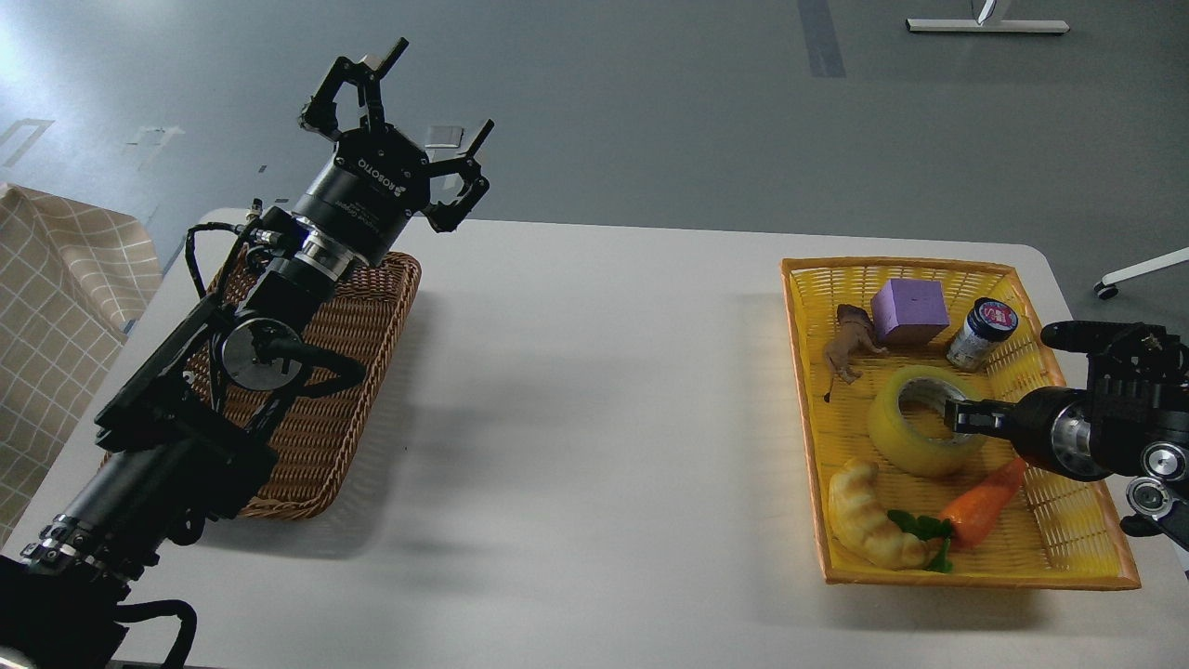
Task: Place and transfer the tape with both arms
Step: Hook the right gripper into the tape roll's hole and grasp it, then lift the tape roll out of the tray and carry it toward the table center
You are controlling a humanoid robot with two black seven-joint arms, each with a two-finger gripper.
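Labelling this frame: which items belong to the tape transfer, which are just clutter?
Job: tape, yellow basket, brown wicker basket, left tool, right tool.
Clutter: purple block, toy animal, small jar, croissant, carrot.

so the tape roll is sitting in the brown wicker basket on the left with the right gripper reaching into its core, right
Not quite. The head view shows the tape in the yellow basket on the right, not the brown wicker basket. The right gripper does reach into its core.

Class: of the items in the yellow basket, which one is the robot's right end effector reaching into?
The tape, the yellow roll mid-basket: the right end effector reaches into its core; the other items lie apart.
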